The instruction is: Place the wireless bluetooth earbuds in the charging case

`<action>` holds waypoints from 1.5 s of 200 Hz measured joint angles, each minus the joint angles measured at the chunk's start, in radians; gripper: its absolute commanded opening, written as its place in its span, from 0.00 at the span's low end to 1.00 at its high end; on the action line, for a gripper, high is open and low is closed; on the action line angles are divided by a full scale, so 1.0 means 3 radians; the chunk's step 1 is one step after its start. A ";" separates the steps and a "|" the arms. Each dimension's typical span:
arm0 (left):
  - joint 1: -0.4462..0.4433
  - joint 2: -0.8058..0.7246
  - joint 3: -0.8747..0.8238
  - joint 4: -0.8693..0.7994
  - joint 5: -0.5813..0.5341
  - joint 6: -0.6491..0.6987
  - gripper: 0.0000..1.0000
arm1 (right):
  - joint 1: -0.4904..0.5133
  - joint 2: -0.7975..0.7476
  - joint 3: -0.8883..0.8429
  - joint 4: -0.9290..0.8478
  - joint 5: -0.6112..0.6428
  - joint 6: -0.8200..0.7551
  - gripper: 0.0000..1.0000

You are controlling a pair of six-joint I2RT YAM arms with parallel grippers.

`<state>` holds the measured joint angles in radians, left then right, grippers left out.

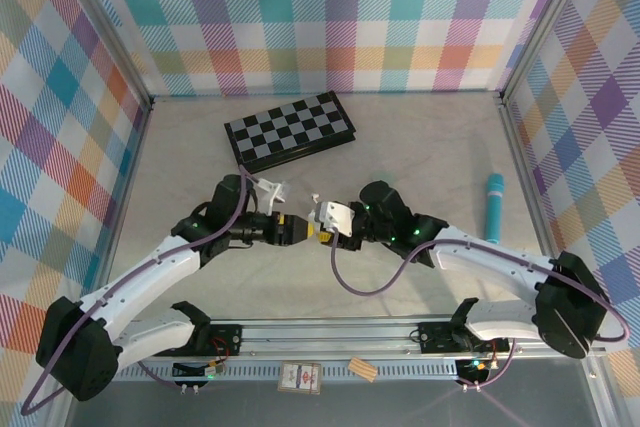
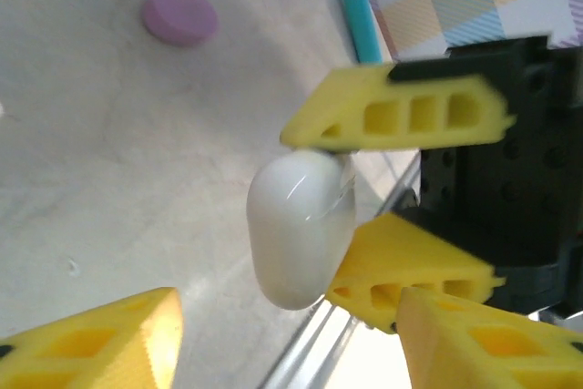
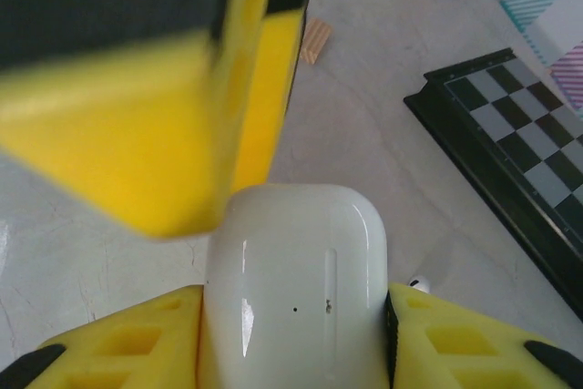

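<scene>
Table (image 1: 440, 157) pale, with a chessboard (image 1: 290, 130) at far centre. Both arms meet mid-table, tip to tip.

Right gripper (image 1: 328, 230) is clamped on the white charging case (image 3: 296, 280), which seems raised off the surface. The case's long axis runs left-right, rounded end toward the left gripper (image 1: 303, 231). Lid looks closed.

Left gripper's jaws stand apart with nothing between them, one finger blurred just over the case end.

Small white earbud (image 3: 419, 284) lies on the table just far of the case, beside the right finger.

Judgement: the left arm, empty, is the one placed to grip the case.
</scene>
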<state>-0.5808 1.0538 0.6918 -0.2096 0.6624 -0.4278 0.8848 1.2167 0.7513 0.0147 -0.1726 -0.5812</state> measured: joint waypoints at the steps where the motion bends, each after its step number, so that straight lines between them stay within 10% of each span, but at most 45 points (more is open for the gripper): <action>1: -0.0004 0.0003 0.0000 0.0000 0.0001 0.0003 0.53 | 0.0000 -0.0003 0.0000 -0.0001 -0.0001 0.0000 0.45; 166: -0.0159 0.0209 0.0041 0.0281 0.0144 -0.0142 0.13 | -0.0004 -0.0085 -0.0022 -0.0107 -0.0168 0.0067 0.56; 215: -0.0242 -0.0102 -0.0295 0.0809 0.0078 0.0479 0.20 | -0.0027 -0.0364 -0.0042 -0.0209 -0.0345 0.0159 0.90; 300: -0.0582 -0.0174 -0.0922 0.2007 -0.0019 0.1787 0.20 | -0.0322 -0.0909 -0.0122 -0.0450 -0.0556 0.0443 0.92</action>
<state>-0.7555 1.0016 0.4152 0.3923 0.6567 0.1081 0.7883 0.9440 0.7147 -0.1204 -0.3393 -0.4484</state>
